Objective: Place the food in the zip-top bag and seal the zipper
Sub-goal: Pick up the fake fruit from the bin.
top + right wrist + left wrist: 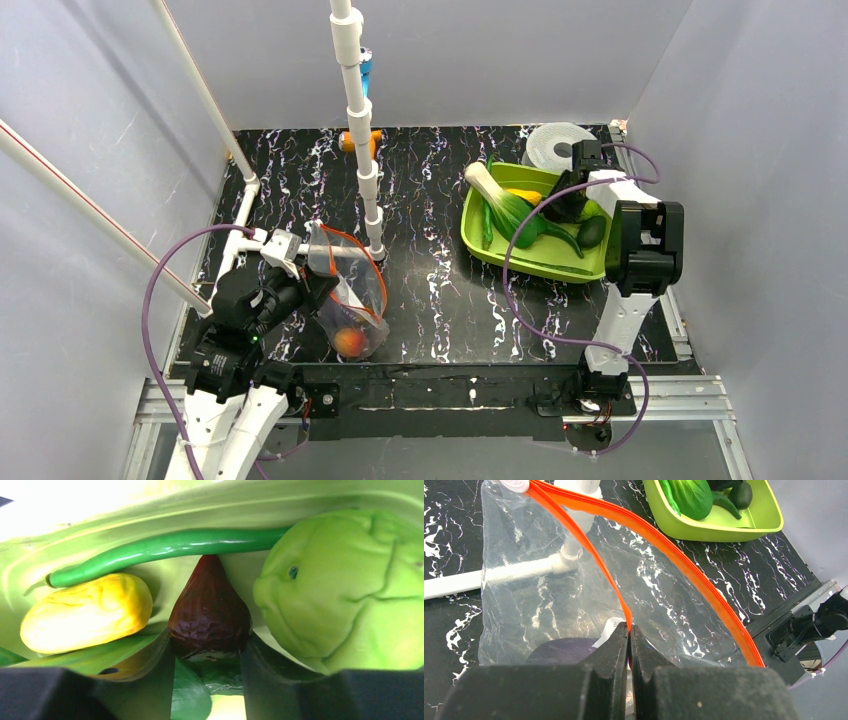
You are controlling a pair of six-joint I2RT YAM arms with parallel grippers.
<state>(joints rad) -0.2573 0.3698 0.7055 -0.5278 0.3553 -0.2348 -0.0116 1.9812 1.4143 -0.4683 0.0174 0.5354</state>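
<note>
Right wrist view: R claw (207, 636) grips plum (210, 605) in tray (150, 510); L claw (629, 628) clenched on zip-top bag (524, 595) zipper (684, 561).

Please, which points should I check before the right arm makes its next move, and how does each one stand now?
1. Left gripper shut on the zipper: ok.
2. Zip-top bag mouth open: ok.
3. Dark pointed fruit between the fingers of the right gripper, both touching: ok.
4. Grip firm enough to lift from the tray: cannot tell.
5. White pipe clear of the path to the bag: cannot tell.
</note>
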